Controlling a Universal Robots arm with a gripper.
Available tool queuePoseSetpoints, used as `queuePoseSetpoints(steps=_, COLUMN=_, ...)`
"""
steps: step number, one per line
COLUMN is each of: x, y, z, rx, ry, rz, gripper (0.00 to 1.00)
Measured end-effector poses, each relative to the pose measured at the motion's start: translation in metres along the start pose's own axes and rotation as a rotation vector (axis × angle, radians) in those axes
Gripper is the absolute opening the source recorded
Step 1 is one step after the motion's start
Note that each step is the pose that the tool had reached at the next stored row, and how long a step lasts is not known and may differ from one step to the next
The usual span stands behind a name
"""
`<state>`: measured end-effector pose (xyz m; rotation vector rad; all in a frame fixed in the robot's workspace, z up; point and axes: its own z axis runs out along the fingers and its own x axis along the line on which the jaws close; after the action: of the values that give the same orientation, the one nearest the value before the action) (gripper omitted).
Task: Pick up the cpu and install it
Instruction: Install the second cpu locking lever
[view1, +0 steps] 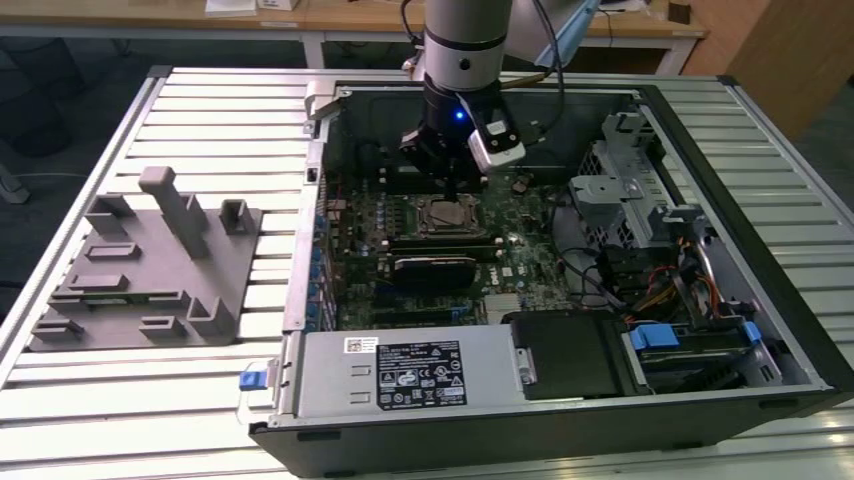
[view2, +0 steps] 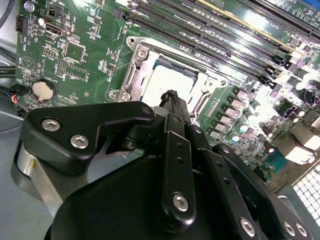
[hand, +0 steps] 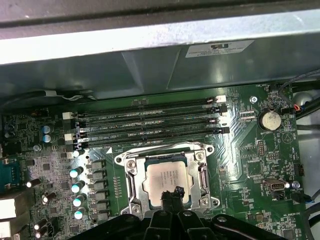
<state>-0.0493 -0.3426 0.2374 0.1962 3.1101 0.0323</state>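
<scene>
While the arm hangs over the open computer case (view1: 747, 330), we log the scene from the end effector outward. In both wrist views the end effector (hand: 174, 196) shows as black linkages whose fingers (view2: 174, 102) come together to one narrow tip, pressed together with nothing between them. That tip sits over the near edge of the cpu (hand: 167, 181); whether it touches the metal top we cannot tell.

We see the cpu lying flat inside its socket frame (hand: 131, 172), pale silver top up, square to the frame and not tilted. In the second wrist view the cpu (view2: 167, 85) is partly hidden behind the tip.

Just past the socket we note four parallel memory slots (hand: 150, 122) running side by side across the green motherboard (hand: 250, 165). A row of small cylindrical capacitors (hand: 76, 187) stands beside the socket, and a round coin cell (hand: 270, 120) lies well apart from it on the opposite side.

In the exterior view the end effector (view1: 447, 185) hovers above the socket, the case lies on its side on a slatted metal worktop (view1: 200, 110), and a grey moulded fixture (view1: 147, 265) rests on the worktop at the exterior view's left, beside the case. Beyond the worktop stands a wooden desk (view1: 320, 20).
</scene>
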Motion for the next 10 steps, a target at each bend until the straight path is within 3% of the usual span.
queuePoseSetpoints(steps=6, x=0.0, y=0.0, z=-0.0014, rx=-0.0003, ry=0.0001, rz=0.0, gripper=0.11)
queuePoseSetpoints(steps=10, x=-0.0002, y=0.0001, z=-0.0069, rx=-0.0003, ry=0.0, rz=0.0, gripper=0.11)
